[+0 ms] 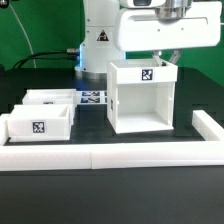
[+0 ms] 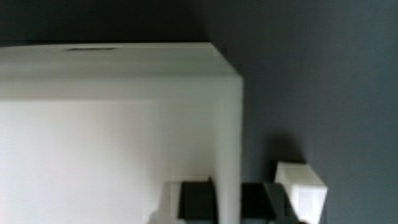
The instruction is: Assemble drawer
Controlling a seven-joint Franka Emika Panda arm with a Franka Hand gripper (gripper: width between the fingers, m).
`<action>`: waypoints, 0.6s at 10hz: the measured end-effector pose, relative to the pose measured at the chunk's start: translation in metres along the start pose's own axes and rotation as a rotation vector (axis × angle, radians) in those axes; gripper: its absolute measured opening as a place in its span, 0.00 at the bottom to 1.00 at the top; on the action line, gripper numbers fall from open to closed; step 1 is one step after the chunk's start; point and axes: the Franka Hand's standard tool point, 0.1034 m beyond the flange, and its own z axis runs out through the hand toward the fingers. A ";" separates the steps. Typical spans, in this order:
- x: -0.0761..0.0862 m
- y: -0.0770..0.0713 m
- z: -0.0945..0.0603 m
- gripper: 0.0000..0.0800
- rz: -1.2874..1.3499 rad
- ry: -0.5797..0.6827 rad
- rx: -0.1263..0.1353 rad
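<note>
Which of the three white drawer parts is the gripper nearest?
The tall open-fronted box, on the exterior view's right: the gripper grips the top of its right wall; both shallow trays sit on that view's left.

box (image 1: 140, 105) white (black-and-white square tag (image 1: 147, 73)) | trays (image 1: 60, 125) white | table (image 1: 100, 190) black | backdrop (image 1: 40, 25) green

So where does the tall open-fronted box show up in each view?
Exterior view: the tall box stands just toward the exterior view's right of centre, open front facing the camera.
Wrist view: the tall box fills much of the picture, a close white wall and corner.
Shared landmark: the black table beside it.
</note>
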 end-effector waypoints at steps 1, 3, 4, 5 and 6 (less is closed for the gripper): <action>0.019 0.002 0.000 0.05 0.003 0.017 0.004; 0.044 0.002 -0.001 0.05 0.009 0.042 0.010; 0.055 0.002 -0.001 0.05 0.010 0.054 0.012; 0.064 0.002 -0.002 0.05 0.011 0.062 0.014; 0.073 0.001 -0.002 0.05 0.012 0.071 0.016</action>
